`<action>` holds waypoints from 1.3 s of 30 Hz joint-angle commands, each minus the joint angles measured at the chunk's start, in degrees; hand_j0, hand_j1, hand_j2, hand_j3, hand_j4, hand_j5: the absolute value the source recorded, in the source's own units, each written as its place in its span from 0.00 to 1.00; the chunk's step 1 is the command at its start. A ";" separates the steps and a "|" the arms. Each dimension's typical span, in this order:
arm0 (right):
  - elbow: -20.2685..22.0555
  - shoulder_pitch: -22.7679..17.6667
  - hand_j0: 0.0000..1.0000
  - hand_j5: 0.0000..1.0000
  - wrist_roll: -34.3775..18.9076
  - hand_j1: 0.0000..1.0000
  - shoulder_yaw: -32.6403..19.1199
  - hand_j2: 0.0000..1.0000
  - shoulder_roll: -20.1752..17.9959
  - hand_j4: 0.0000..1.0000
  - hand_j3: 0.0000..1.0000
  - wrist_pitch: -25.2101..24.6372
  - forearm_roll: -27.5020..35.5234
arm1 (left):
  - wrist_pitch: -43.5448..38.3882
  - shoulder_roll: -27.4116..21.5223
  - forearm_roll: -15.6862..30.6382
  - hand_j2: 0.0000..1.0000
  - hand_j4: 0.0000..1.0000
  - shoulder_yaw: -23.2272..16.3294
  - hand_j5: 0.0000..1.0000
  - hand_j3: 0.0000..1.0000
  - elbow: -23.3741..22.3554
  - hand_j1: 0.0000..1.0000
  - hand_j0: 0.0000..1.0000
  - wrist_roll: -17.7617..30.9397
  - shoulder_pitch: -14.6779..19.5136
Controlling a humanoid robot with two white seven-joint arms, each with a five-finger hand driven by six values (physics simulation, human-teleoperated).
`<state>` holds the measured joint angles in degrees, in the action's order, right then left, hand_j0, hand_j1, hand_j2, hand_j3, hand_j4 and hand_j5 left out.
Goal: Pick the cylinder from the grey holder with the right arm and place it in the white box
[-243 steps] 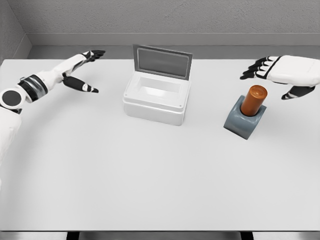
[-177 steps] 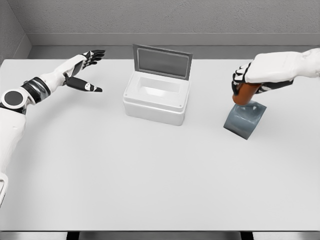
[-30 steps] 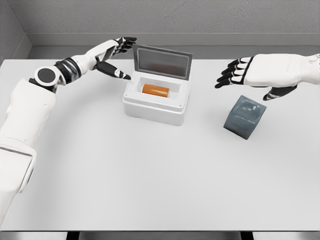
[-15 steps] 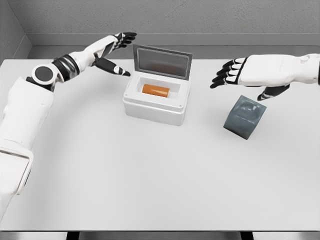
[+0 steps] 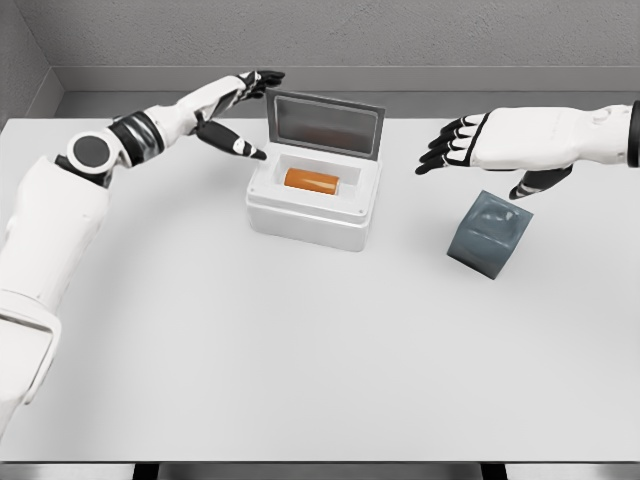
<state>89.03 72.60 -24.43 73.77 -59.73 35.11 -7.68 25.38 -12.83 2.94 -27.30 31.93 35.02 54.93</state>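
We see the orange cylinder [image 5: 311,181] lying inside the white box [image 5: 313,208] — lid up. Our right hand [image 5: 497,143] hovers spread and empty above the grey holder [image 5: 488,237]; our left hand [image 5: 232,110], fingers spread, reaches beside the lid.

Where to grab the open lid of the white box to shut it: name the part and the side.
Take the lid by its free top edge, coming from the left, where the open left robot hand already sits beside that corner. The lid stands upright at the back of the white box, hinged low, so its top edge gives the most leverage, probably for pushing forward over the cylinder.
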 commanded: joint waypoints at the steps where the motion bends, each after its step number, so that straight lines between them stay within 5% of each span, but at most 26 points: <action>1: -0.09 -0.09 1.00 1.00 0.00 1.00 -0.03 1.00 -0.12 1.00 1.00 -0.11 0.30 | -0.15 -1.14 1.81 1.00 1.00 -0.65 1.00 1.00 2.52 1.00 1.00 -0.02 0.00; 20: -2.11 0.26 1.00 1.00 0.00 1.00 1.03 1.00 2.34 1.00 1.00 -0.11 0.30 | -0.24 -6.85 9.81 1.00 1.00 -6.97 1.00 1.00 13.86 1.00 1.00 -0.02 -3.69; 27: -2.11 0.26 1.00 1.00 0.00 1.00 1.12 1.00 2.43 1.00 1.00 -0.11 0.30 | -0.24 -9.23 11.91 1.00 1.00 -6.97 1.00 1.00 16.76 1.00 1.00 -0.02 -5.71; 39: -2.11 0.00 1.00 1.00 0.00 1.00 1.12 1.00 2.43 1.00 1.00 -0.11 0.30 | 0.72 -15.29 12.18 1.00 1.00 -2.05 1.00 1.00 15.00 1.00 1.00 -0.02 -9.84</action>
<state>86.93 72.51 -24.46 74.95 -57.31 35.12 -7.69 26.07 -27.64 14.68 -29.79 47.21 35.01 45.00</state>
